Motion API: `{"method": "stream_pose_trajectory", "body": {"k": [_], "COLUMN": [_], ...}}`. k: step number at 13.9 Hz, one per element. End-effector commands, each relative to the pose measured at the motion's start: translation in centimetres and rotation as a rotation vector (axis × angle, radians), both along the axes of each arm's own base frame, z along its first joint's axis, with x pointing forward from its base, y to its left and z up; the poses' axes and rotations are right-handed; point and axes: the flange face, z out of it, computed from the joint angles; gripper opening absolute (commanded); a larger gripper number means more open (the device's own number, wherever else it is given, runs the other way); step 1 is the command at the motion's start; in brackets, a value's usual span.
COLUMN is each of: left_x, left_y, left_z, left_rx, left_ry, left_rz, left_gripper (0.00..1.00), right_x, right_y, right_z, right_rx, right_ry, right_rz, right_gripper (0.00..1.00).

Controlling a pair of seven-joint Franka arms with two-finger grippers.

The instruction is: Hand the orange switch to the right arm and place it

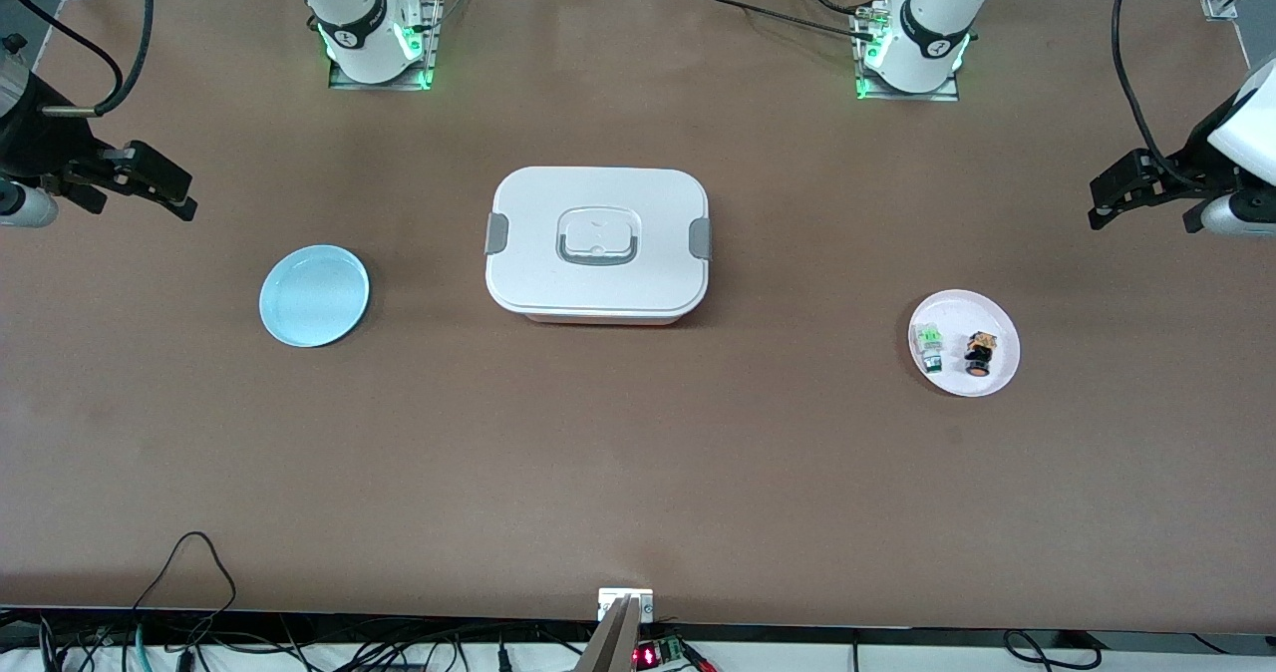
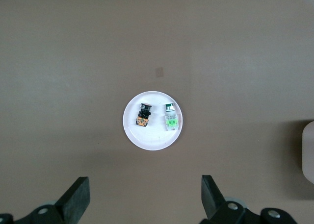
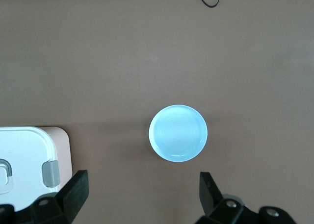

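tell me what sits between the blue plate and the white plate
In the front view, a closed white box sits on the table between the blue plate and the white plate, slightly farther from the camera than both.

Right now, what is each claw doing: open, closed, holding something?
Left claw: open, empty, up above the white plate that holds the orange switch.
Right claw: open, empty, up above the blue plate.

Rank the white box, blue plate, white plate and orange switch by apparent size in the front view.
1. White box, clearly largest.
2. Blue plate and white plate: they look about alike, so no ranking between them.
3. Orange switch, lying on the white plate, smallest by far.
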Motion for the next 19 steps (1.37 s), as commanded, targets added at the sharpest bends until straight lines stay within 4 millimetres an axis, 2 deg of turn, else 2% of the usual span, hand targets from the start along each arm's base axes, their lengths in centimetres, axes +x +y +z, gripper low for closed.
{"method": "stream_pose_trajectory", "body": {"k": [1, 15, 19], "left_x": [0.0, 0.3, 1.1], "left_y": [0.1, 0.2, 0.1], "left_z": [0.5, 0.5, -1.0], "left_rx": [0.005, 0.002, 0.008], "left_ry": [0.002, -0.003, 0.022], "left_rz": [0.002, 0.005, -0.008], "left_gripper": [1.0, 1.0, 1.0], "right_x": [-0.1, -0.1, -0.2], "right_y": [0.1, 0.1, 0.2], "right_z": [0.4, 0.4, 0.5], "right_rx": [-0.006, -0.005, -0.005], "right_ry": [-0.011, -0.011, -0.011], "right_rz": [-0.014, -0.014, -0.012], "right_gripper": [1.0, 1.0, 1.0]}}
